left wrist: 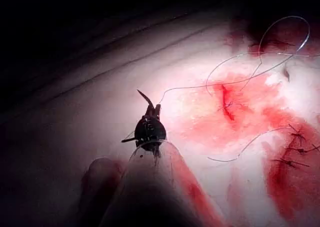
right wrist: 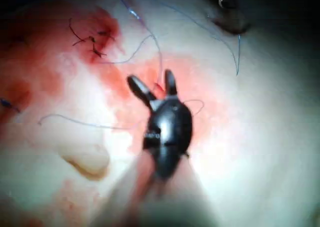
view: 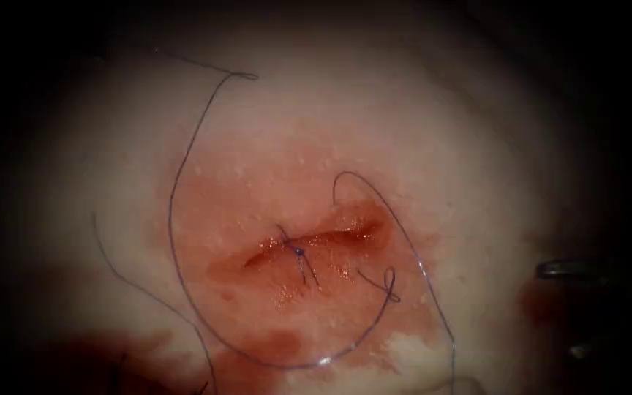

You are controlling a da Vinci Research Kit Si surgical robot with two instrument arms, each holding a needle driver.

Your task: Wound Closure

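One tissue [view: 418, 132] bears one cut [view: 309, 241] with one knot [view: 298, 251] on it, and another wound with several knots. Two tools show: the left tool [left wrist: 150, 108] with a thread [left wrist: 190, 88] at its jaws, and the right tool [right wrist: 152, 89], jaws spread and holding nothing.

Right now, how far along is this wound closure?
Done: one knotted stitch crosses the cut near its middle. In hand: the right tool, jaws open, holds nothing, and whether the left tool grips the thread beside it is unclear. I cannot place the needle. Left: the cut's right stretch lies unstitched, loose thread looped around it.
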